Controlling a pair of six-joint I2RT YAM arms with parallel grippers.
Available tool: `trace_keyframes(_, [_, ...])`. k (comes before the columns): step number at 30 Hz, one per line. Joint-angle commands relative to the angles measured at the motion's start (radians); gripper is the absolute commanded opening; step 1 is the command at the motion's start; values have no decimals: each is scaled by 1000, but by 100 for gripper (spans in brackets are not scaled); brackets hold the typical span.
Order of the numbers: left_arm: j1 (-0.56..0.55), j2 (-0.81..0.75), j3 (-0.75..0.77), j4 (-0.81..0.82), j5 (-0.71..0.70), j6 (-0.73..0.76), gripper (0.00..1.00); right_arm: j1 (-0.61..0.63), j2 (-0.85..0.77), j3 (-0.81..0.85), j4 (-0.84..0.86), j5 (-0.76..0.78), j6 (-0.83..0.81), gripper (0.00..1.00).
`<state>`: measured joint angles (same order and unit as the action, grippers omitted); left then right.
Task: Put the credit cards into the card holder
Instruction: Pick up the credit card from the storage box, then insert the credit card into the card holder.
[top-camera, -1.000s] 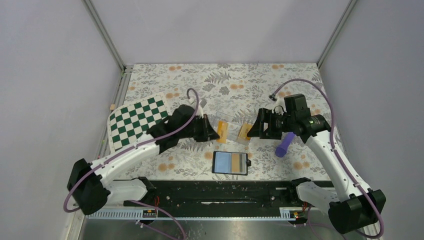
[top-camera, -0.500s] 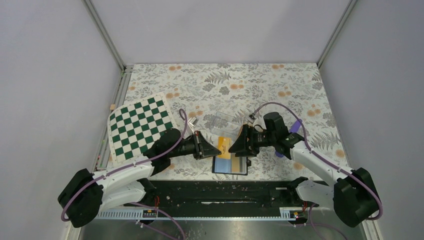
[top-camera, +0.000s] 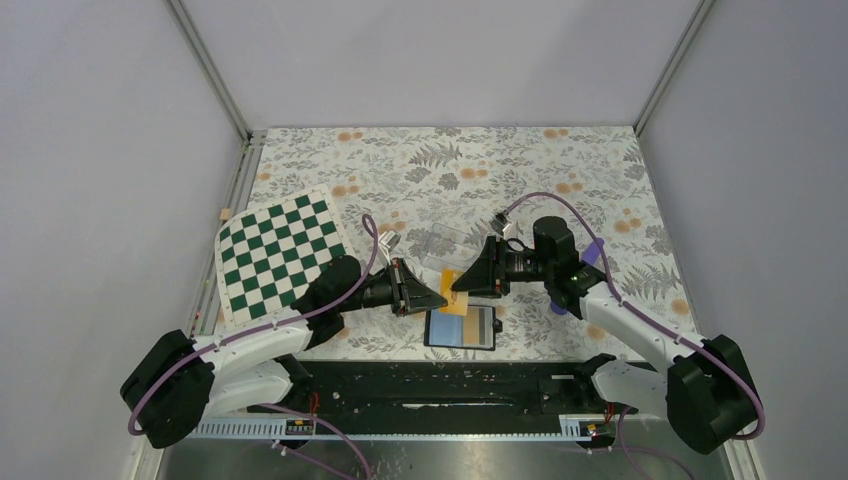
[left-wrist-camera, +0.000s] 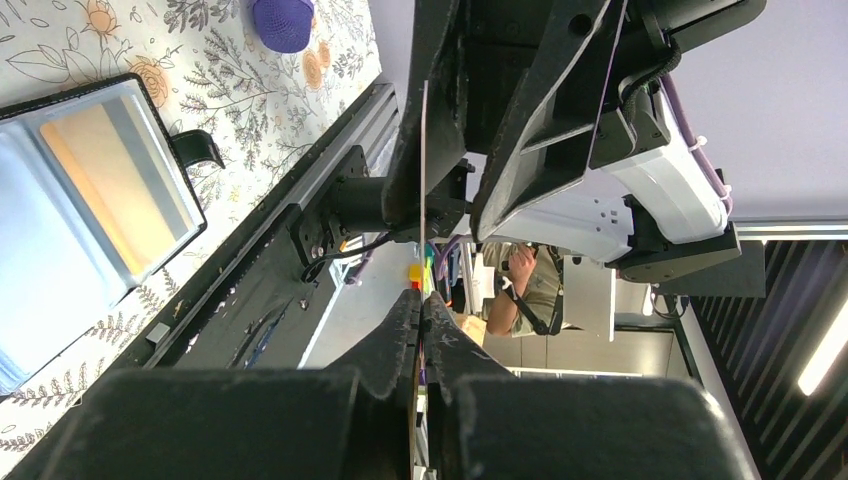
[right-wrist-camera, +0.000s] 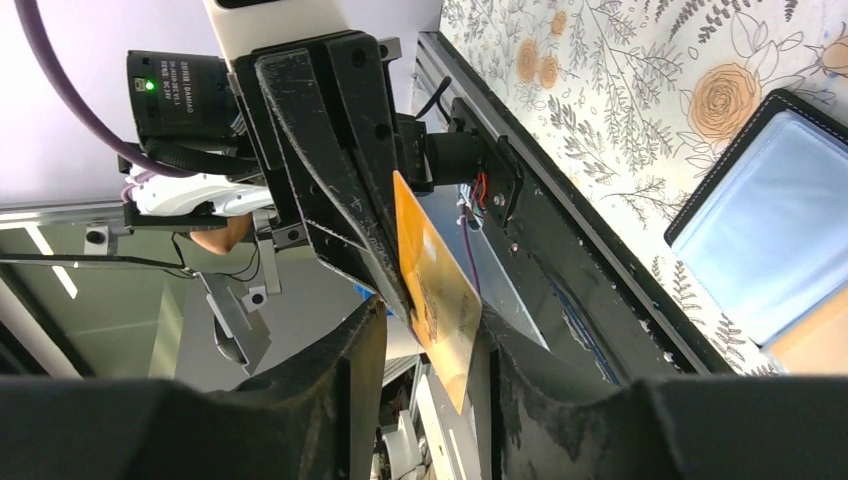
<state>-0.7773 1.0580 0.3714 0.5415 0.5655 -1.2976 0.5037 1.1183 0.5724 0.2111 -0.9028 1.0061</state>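
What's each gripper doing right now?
Left gripper: closed on a credit card.
Right gripper: open, fingers either side of that card, not clamped.

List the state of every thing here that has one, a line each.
left end effector: shut on the credit card, lifted off the table.
right end effector: open, jaws either side of that card.
card holder: unfolded flat, no card tucked in a pocket.
clear box: contents cannot be told.
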Motion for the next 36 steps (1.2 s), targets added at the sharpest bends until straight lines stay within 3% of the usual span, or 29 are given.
trace_keyframes(1, [3,1,11,80,2,-12,0,5,-30,1,73,-55,36,39])
trace_keyframes(6, [4,6,0,84,-6,-17,0,6,-58,-1,72,-57,38,30])
trace_keyframes(12, [4,25,-6,91,2,-16,0,6,-63,1,70,-62,33,0])
trace_keyframes(15, [4,35,-6,91,4,-14,8,6,-56,5,59,-60,16,0])
trace_keyframes(17, [6,37,-6,78,-4,-10,19,5,-50,12,23,-51,-16,0])
trace_keyframes(22, [36,24,-8,-1,-25,6,33,6,-49,40,-167,47,-156,0])
trace_keyframes(27, [85,6,-9,-162,-36,57,34,5,-48,21,-335,184,-276,0])
trace_keyframes(32, [111,4,0,-398,-77,152,34,5,-9,-45,-317,273,-296,0])
trace_keyframes(36, [119,54,-3,-486,-95,210,31,6,34,-72,-291,362,-313,0])
